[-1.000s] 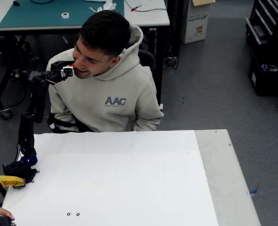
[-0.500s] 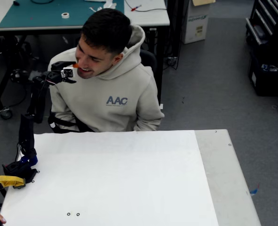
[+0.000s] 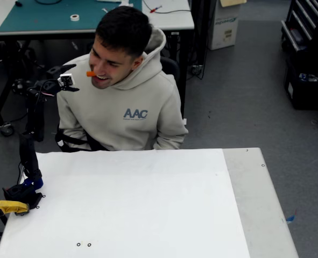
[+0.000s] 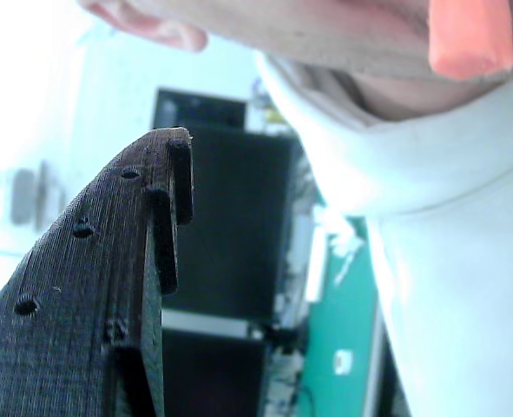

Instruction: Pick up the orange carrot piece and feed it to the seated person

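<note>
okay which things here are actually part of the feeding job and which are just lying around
Part of the job:
- orange carrot piece, at the seated person's mouth
- gripper, jaws apart, beside the face

Just lying about:
- yellow clamp handle at the table edge
- tape roll on the green mat
- cardboard box

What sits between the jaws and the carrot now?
Nothing: in the fixed view an open gap separates the gripper from the carrot, which sticks out of the person's mouth.
</note>
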Controlling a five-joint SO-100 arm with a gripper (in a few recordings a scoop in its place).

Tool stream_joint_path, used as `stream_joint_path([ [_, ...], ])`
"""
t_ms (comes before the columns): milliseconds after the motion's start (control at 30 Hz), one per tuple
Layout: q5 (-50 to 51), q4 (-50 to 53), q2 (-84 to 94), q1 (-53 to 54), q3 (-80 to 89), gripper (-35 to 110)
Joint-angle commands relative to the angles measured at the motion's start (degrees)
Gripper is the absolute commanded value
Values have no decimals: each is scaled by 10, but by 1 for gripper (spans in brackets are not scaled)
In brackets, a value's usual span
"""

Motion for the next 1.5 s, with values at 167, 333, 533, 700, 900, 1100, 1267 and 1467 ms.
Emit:
stream_joint_path([
  [167,6,0,98,-1,-6,59],
  [333,5,0,113,-2,-9,59],
  [533,5,1,150,-3,-5,59],
  [700,4,1,164,-10,-4,57],
  [900,-52,1,166,-10,-5,39],
  [1100,-112,0,166,-4,-5,9],
  [1267,-168,1,166,-3,-5,-3],
  [1467,-279,1,156,-1,-3,-2],
])
